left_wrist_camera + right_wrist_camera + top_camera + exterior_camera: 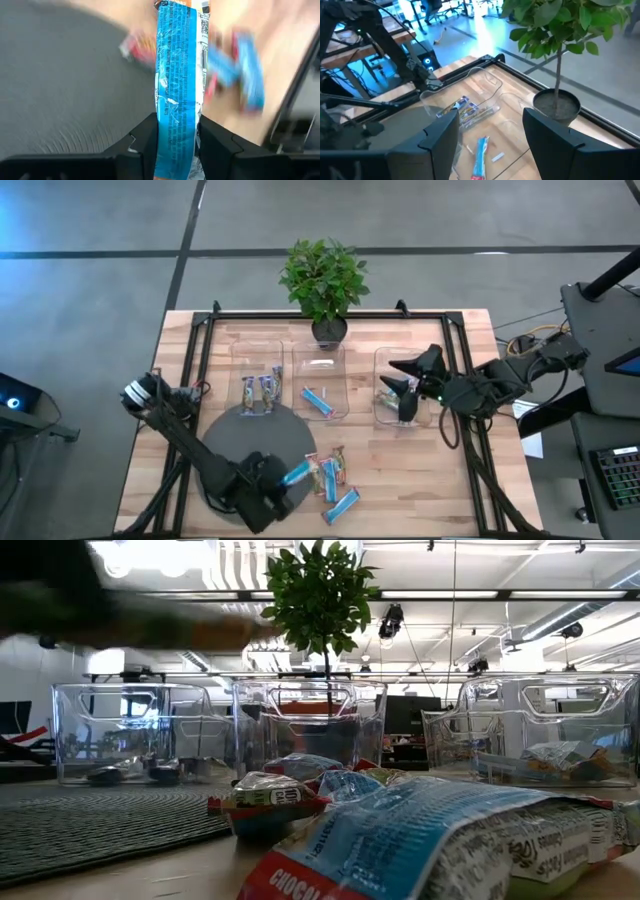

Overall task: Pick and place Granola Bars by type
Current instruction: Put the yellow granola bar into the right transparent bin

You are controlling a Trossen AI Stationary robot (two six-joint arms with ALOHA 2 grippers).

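My left gripper (283,480) is shut on a blue-and-white granola bar (297,473) near the table's front, at the right rim of a dark round mat (250,438). Just right of it, several loose granola bars (331,473) lie on the wood, with one blue bar (342,503) nearest the front. Three clear trays stand at the back. The left tray (240,358) holds dark bars (262,392), the middle tray (300,370) a blue bar (317,401), and the right tray (380,415) multicoloured bars (560,758). My right gripper (398,376) hangs open above the right tray, holding nothing. My left gripper pinches the blue bar by its two long edges (161,131) between its two fingers (144,141), near the bar's end closest to the wrist. It comes slanting down from the table's near left. The bar runs on ahead of the fingers, clear of the table.
A potted plant (323,280) stands at the table's far edge behind the middle tray. A black frame rail (330,313) runs along the table's back and sides. Bare wood lies to the right of the loose bars.
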